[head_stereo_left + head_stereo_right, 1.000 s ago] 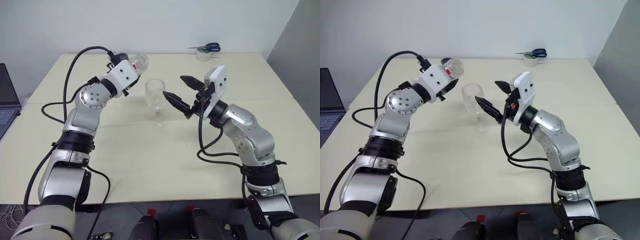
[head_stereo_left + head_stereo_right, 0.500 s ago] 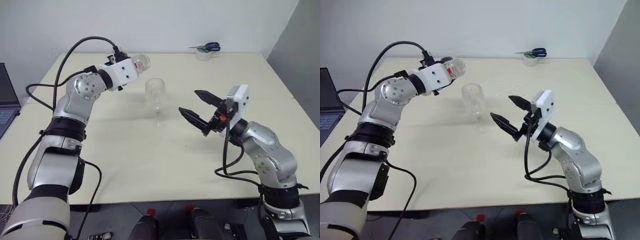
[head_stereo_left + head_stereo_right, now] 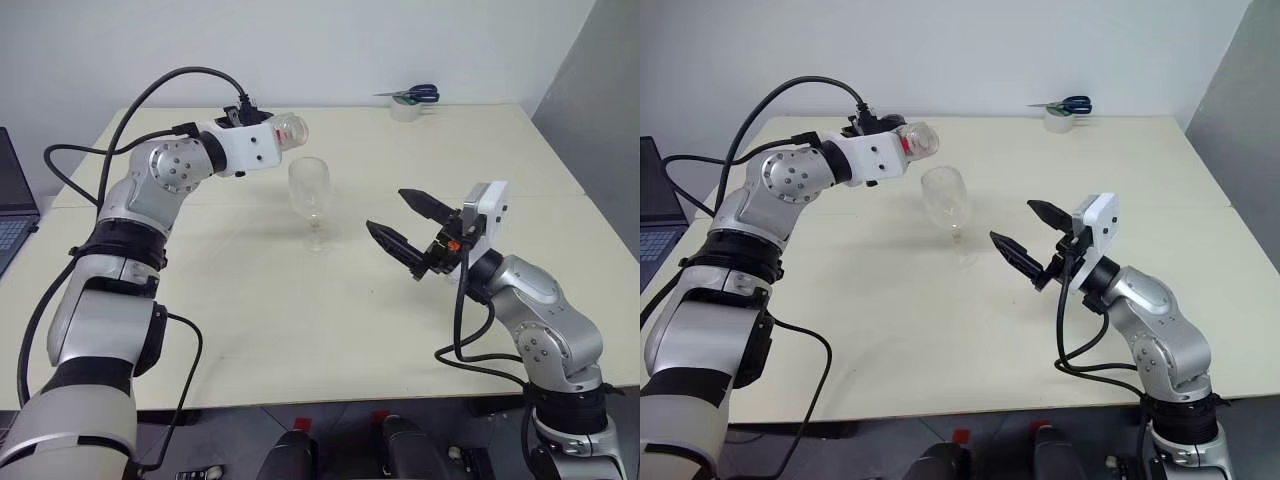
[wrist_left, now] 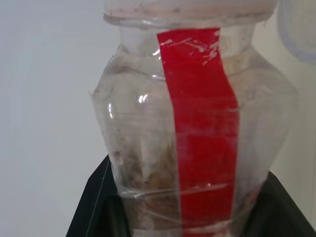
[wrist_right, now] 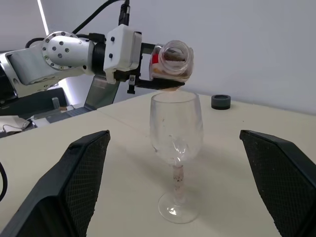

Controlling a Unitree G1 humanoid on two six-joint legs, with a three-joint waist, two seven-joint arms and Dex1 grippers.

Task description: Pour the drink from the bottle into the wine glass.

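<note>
You had blue-handled scissors point(image 3: 412, 95) lying atop a tape roll point(image 3: 405, 110) at the far edge of the cream table point(image 3: 300, 310), and a laptop point(image 3: 14, 205) sat off its left side.

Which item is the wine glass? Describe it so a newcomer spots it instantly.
Start at the cream table and look to its middle, between the two arms. The wine glass stands upright there on a thin stem and round foot, just below the tipped bottle held by the left gripper. It is the only stemmed thing there.

Small clear glossy plastic bottle point(image 4: 197, 138), red label strip; clear smooth stemmed wine glass point(image 5: 176, 143); matt cream tabletop point(image 3: 300, 310).
</note>
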